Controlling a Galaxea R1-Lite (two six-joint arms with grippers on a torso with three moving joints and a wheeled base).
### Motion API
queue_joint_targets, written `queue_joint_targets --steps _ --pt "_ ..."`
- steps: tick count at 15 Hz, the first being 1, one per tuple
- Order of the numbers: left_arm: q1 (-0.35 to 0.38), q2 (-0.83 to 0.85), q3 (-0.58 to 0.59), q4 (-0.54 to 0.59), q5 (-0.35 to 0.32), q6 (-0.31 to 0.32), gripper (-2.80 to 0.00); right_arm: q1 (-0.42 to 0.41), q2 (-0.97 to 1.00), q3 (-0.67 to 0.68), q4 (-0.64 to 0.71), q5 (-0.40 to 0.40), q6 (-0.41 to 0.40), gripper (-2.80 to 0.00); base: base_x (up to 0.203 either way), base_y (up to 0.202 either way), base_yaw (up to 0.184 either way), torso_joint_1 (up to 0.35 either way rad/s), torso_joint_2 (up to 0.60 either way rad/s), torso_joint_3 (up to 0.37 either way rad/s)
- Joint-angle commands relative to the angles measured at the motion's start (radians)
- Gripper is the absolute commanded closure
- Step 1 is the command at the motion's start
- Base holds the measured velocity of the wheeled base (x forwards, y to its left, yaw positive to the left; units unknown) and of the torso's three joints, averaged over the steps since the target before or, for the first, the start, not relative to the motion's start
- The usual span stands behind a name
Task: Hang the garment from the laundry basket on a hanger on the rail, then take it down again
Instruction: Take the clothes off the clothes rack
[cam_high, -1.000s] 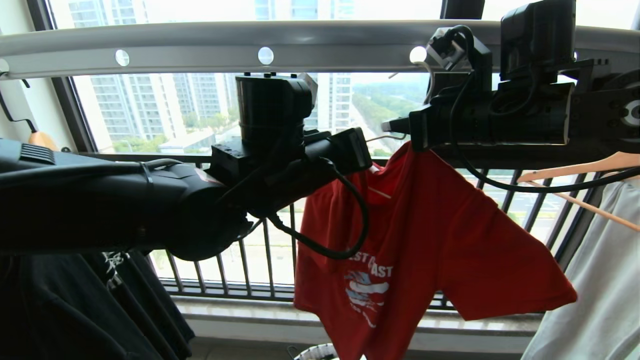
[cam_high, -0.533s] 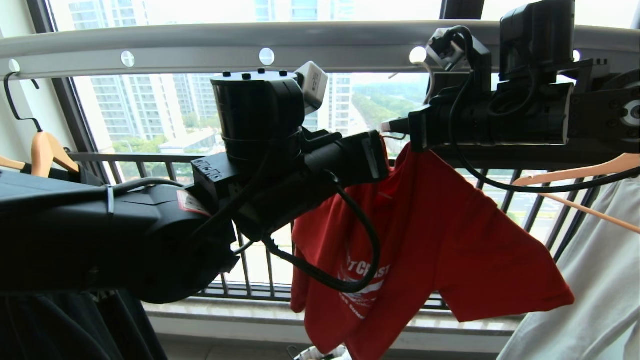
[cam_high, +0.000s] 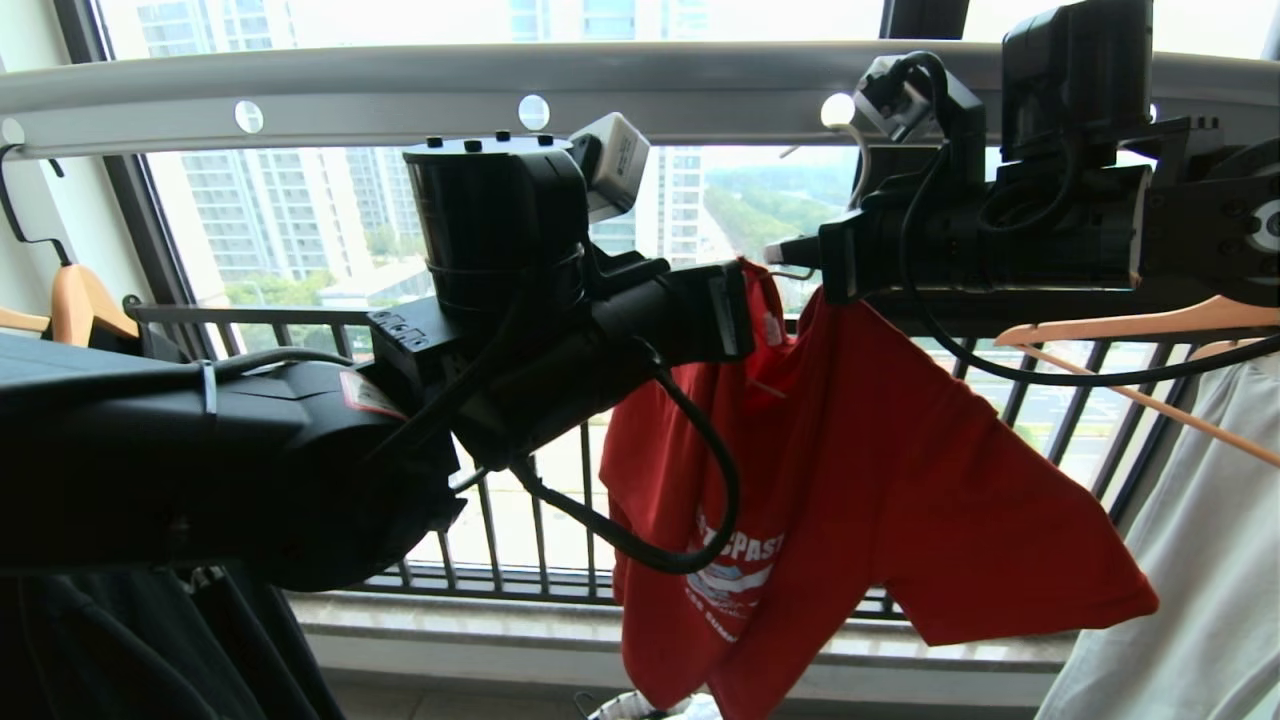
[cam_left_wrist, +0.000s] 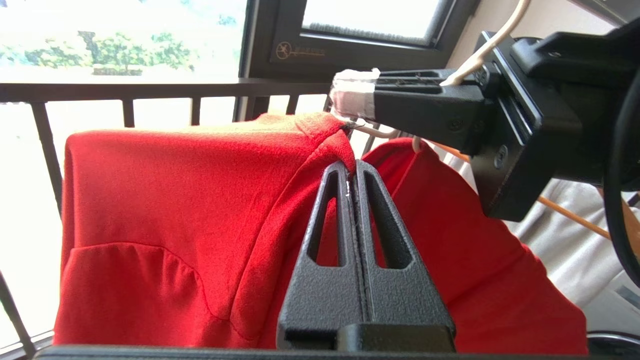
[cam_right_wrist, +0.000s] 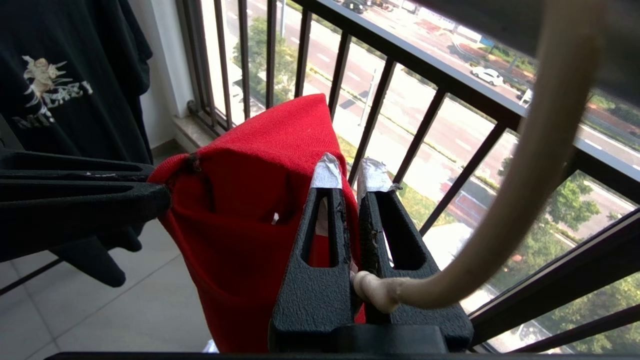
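The red garment (cam_high: 900, 480) hangs below the rail (cam_high: 650, 90), draped over the whitish wire hanger (cam_right_wrist: 540, 150). My right gripper (cam_high: 785, 252) reaches in from the right at the shirt's neck and is shut on the hanger's wire (cam_right_wrist: 372, 290), with its taped fingertips (cam_right_wrist: 327, 172) against the cloth. From the left, my left gripper (cam_left_wrist: 350, 167) is shut on the red collar (cam_left_wrist: 330, 132), just beside the right gripper. The hook rises in view just left of my right wrist, up to the lit hole in the rail. Only the white rim of the laundry basket (cam_high: 640, 708) shows, on the floor beneath the shirt.
A black printed T-shirt (cam_high: 100, 650) on a wooden hanger (cam_high: 85, 300) hangs at the left. A pale garment (cam_high: 1200, 560) on another wooden hanger (cam_high: 1130, 325) hangs close on the right. The dark barred window railing (cam_high: 520, 540) stands right behind everything.
My left gripper has lifted the collar up toward the right gripper and its wrist has rolled. The shirt's left side has bunched and shifted. The right arm has stayed still.
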Motion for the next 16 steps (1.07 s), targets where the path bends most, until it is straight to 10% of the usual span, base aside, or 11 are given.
queue_joint_targets --steps 1,16 --pt "0.047 0.008 -0.02 -0.002 0.002 0.029 0.0 0.015 -0.006 -0.002 0.001 -0.004 -0.002 0.0 0.0 0.0 0.0 0.0 0.0 0.0" --pt "0.307 0.071 -0.278 0.228 0.006 0.672 0.0 0.008 -0.082 -0.001 0.083 0.002 -0.019 0.0 0.0 0.0 0.0 0.0 0.0 0.0"
